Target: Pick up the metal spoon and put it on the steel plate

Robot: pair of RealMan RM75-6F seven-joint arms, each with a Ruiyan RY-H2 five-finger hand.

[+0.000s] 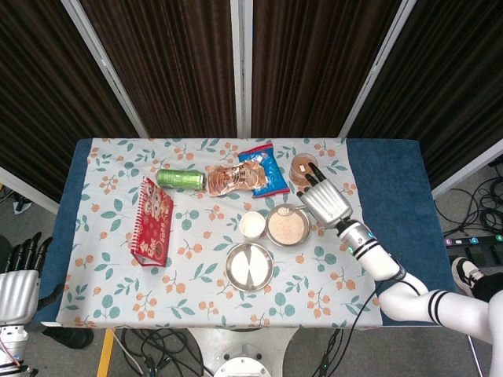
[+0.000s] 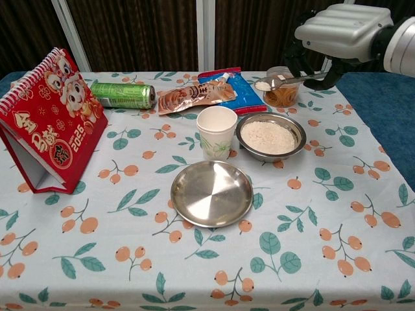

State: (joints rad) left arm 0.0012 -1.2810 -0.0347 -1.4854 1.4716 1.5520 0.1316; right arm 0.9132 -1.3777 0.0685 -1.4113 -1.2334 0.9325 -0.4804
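The metal spoon (image 2: 279, 82) hangs in the air above the far rim of the rice bowl (image 2: 270, 137), its scoop loaded with white grains. My right hand (image 2: 339, 31) grips its handle, raised at the table's far right; the head view shows that hand (image 1: 326, 201) just right of the bowl (image 1: 287, 227). The steel plate (image 2: 211, 193) lies bare at the table's middle front, left of and nearer than the bowl, also seen from above as the plate (image 1: 249, 267). My left hand (image 1: 19, 281) hangs off the table's left side, fingers spread, holding nothing.
A paper cup (image 2: 216, 131) stands left of the bowl, behind the plate. A jar (image 2: 283, 94) sits behind the spoon. A blue pouch (image 2: 235, 91), a snack packet (image 2: 192, 97) and a green can (image 2: 123, 94) line the back. A red calendar (image 2: 48, 116) stands at left.
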